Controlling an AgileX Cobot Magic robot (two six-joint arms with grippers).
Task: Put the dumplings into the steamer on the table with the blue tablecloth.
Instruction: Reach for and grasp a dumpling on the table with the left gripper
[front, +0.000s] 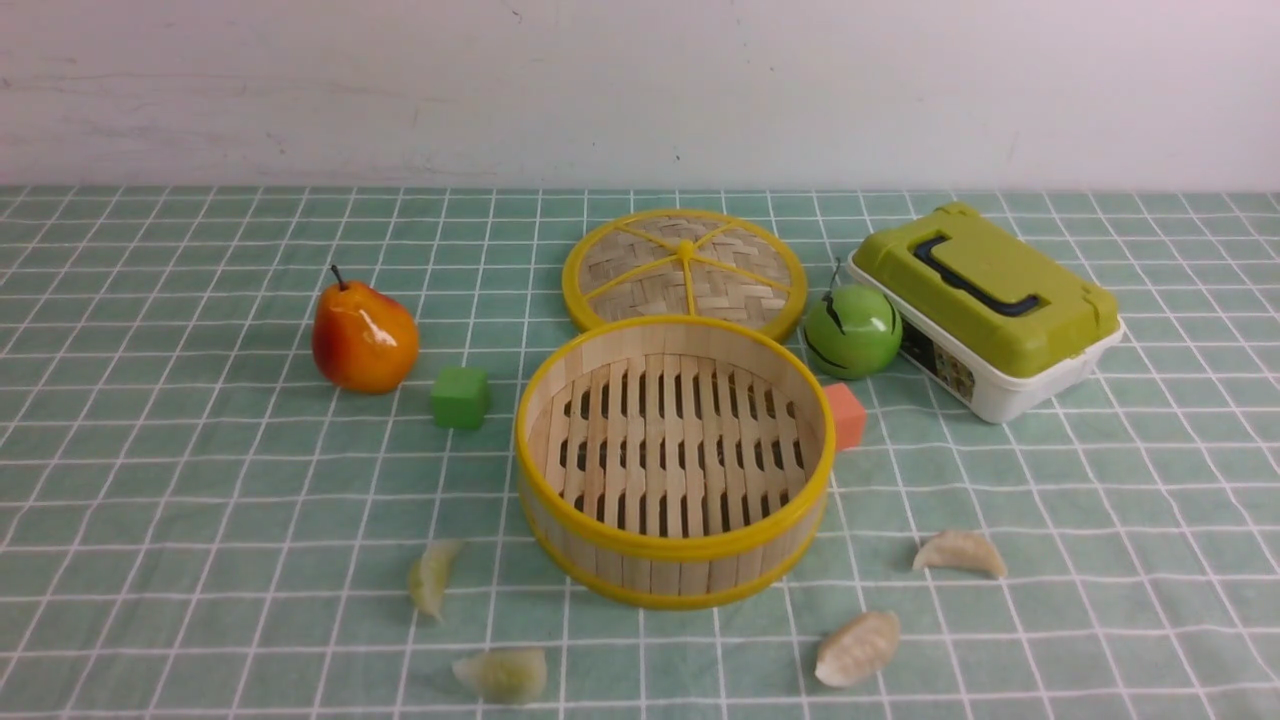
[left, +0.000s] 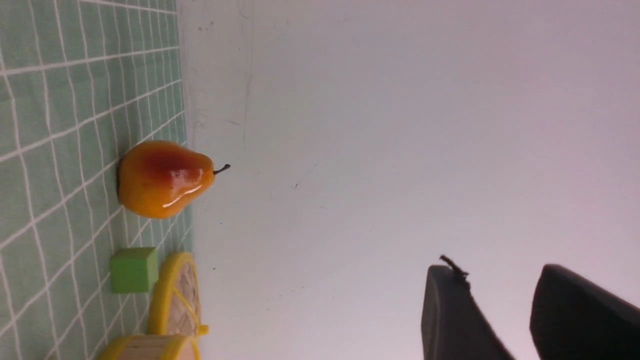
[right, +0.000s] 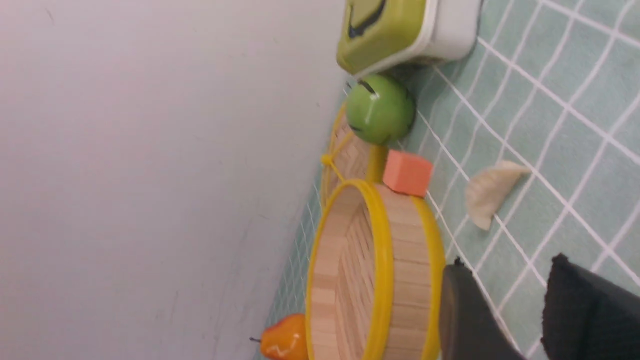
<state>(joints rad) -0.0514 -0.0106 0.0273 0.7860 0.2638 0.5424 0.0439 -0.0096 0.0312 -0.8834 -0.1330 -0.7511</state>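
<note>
So I've got both sets of fingers parted with nothing between them, left fingers (left: 450, 300) and right fingers (right: 465, 300) alike, and neither pair shows up in the front view. Clock directions here are around the steamer (front: 675, 560) as seen from the front, 12 being toward the wall (front: 640, 90).

Nearest me on the checked tabletop (front: 250, 620): one green dumpling (front: 505, 675) at about 7 o'clock, one off-white dumpling (front: 858, 648) at about 5. A bit farther out, the other green dumpling (front: 432, 578) sits near 8 and the other off-white dumpling (front: 960, 553) near 4. All four are outside the steamer, whose slatted floor is bare.

Past those, a green block (front: 460, 398) at 10 and an orange block (front: 846, 416) just beside the rim around 2. Then the shiny orange pear (front: 365, 337) at 10, green round fruit (front: 853, 332) at 1 to 2, green-lidded box (front: 990, 310) at 2, and the woven lid (front: 640, 255) right at 12.
</note>
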